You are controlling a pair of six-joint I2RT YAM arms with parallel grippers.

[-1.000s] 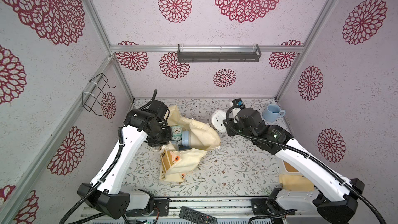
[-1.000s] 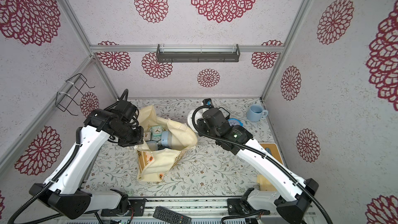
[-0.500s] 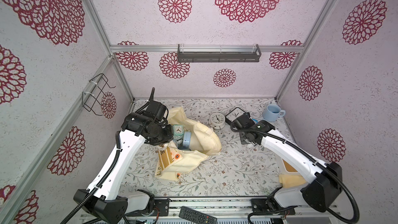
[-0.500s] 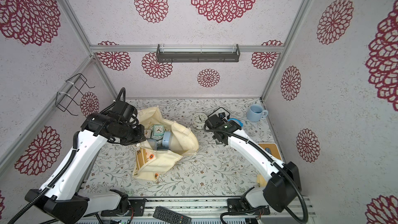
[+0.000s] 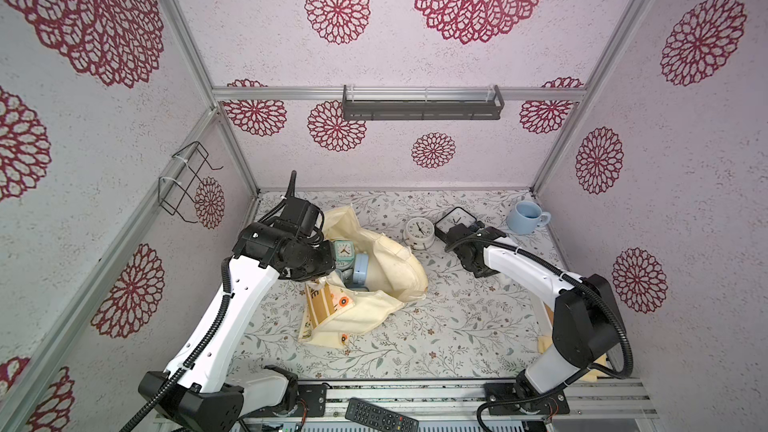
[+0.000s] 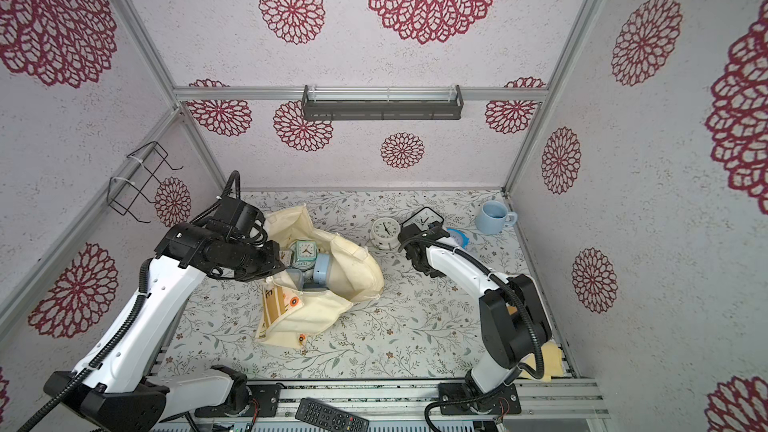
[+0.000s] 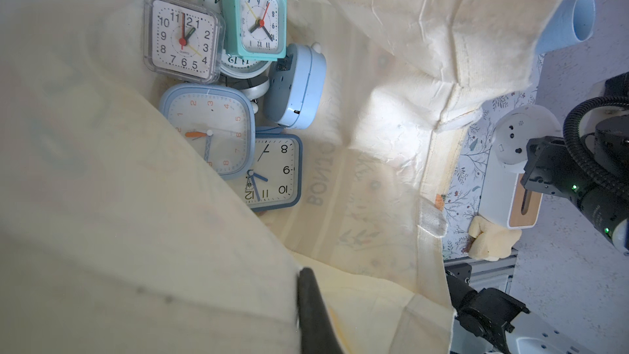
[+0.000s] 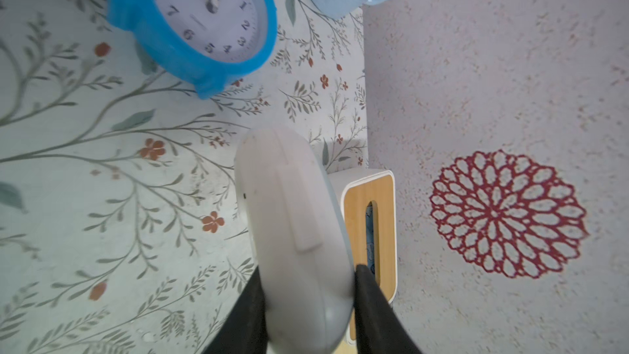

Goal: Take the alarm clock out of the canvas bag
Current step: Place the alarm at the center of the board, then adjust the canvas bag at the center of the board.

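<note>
The canvas bag [image 5: 390, 268] [image 6: 353, 268] lies slumped on the floral table, mouth open. Several alarm clocks lie inside it, a teal square one [image 7: 260, 25] on top. My left gripper [image 7: 299, 277] is shut on the bag's near rim; one finger [image 7: 313, 311] shows, the other is under the fabric. My right gripper [image 8: 308, 272] is shut on a white round alarm clock [image 8: 289, 219], seen edge-on just above the table right of the bag. In the top views this gripper [image 5: 478, 265] sits tucked under its own arm, hiding the held clock.
A white round clock [image 5: 419, 232], a black square clock [image 5: 456, 218] and a blue clock [image 8: 204, 22] stand on the table behind the right arm. A blue mug [image 5: 525, 218] is at the back right. A wood-topped tissue box [image 8: 371, 233] stands by the right wall.
My right arm has swung from the bag's right edge to the right and pulled back, carrying the white clock. The left gripper has kept its hold on the bag's rim.
</note>
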